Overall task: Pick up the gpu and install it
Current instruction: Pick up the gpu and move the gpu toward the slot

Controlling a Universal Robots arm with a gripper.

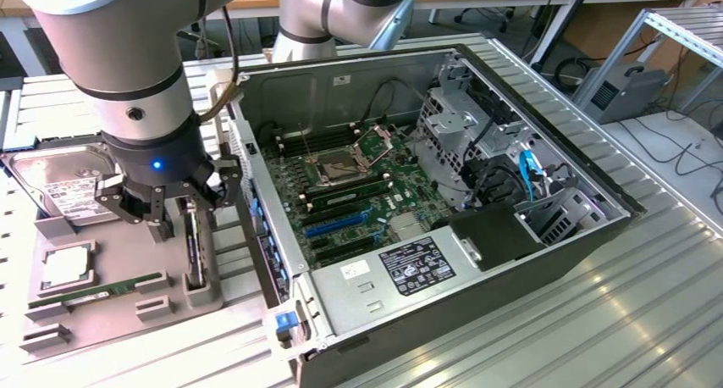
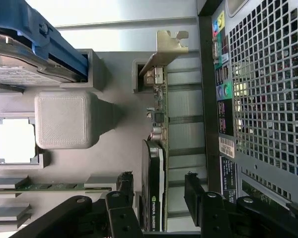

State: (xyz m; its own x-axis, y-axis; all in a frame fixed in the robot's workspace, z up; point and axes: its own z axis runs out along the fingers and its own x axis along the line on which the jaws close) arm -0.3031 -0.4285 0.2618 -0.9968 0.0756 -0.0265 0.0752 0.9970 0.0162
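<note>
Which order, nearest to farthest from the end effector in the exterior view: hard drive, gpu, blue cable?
1. gpu, directly under the end effector.
2. hard drive, exterior view's left.
3. blue cable, inside the case, exterior view's right.

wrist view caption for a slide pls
Open jaws straddle the gpu, standing on edge in its gray holder beside the pc case

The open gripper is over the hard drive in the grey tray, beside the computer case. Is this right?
No, the object is wrong. The open gripper is over the gpu in the grey tray, beside the computer case. The wrist view shows it.
</note>
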